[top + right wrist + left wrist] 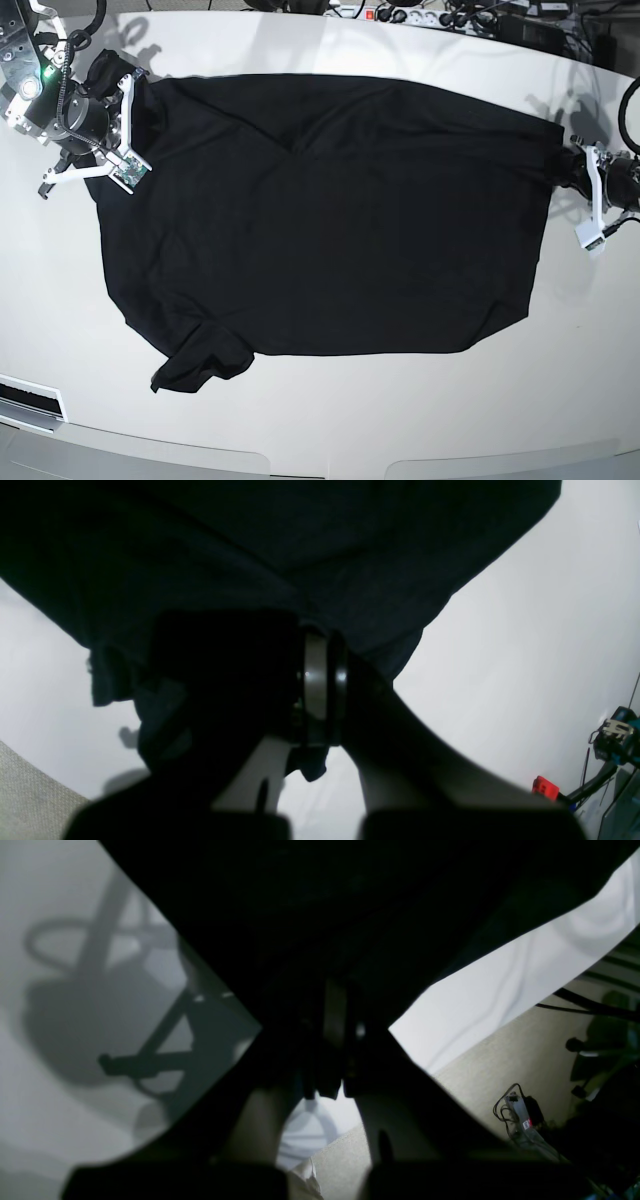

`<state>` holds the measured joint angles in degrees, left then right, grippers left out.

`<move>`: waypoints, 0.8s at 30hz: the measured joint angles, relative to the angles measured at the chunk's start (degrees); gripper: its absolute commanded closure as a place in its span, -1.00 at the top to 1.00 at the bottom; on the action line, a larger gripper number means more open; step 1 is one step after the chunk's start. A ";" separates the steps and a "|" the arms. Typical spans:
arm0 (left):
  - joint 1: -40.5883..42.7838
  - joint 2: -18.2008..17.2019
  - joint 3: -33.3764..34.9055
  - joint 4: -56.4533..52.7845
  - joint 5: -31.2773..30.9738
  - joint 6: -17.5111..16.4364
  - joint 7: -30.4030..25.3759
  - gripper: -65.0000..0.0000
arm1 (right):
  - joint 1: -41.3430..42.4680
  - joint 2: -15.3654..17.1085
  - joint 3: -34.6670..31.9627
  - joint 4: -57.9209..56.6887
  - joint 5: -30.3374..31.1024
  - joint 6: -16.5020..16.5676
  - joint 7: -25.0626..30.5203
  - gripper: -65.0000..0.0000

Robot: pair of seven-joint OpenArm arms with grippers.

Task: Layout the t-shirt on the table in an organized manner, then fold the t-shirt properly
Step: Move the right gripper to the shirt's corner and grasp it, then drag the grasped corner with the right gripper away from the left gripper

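The black t-shirt lies spread wide over the white table, and one sleeve is bunched at its near left corner. My right gripper is at the shirt's far left corner, shut on the fabric. In the right wrist view the gripper pinches the cloth, and a fold hangs below the jaws. At the shirt's right edge my left gripper is shut on that corner. In the left wrist view its dark fingers meet under the t-shirt, above the table.
A power strip and cables line the table's far edge. Carpeted floor with a tangle of cables shows past the table edge beside my left gripper. A red part sits low at the right of the right wrist view.
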<state>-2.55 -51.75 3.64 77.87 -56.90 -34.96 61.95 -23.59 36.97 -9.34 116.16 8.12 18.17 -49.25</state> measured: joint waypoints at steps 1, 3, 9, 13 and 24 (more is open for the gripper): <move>0.00 0.00 0.00 0.00 0.07 0.00 -0.04 -1.00 | 0.02 0.00 0.00 0.00 0.02 0.00 -0.02 -1.00; 0.00 0.02 0.00 0.00 0.22 0.00 -0.07 -1.00 | 0.33 0.00 0.00 0.00 0.04 0.00 0.00 -1.00; -0.17 0.00 0.00 0.00 0.37 0.02 -0.07 -1.00 | 1.88 0.00 0.00 0.00 0.02 0.00 0.00 -1.00; -0.15 0.02 0.00 0.00 0.37 0.02 -0.04 -1.00 | 2.19 0.00 0.00 0.00 0.02 0.00 0.57 -1.00; -2.91 -0.20 0.00 -0.02 2.03 -0.17 0.00 0.16 | 4.17 0.00 -0.22 -0.04 -6.14 -10.60 -2.58 0.02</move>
<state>-5.45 -51.94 3.64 77.84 -54.87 -35.14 61.95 -19.42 36.97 -9.56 116.11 1.98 7.57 -51.83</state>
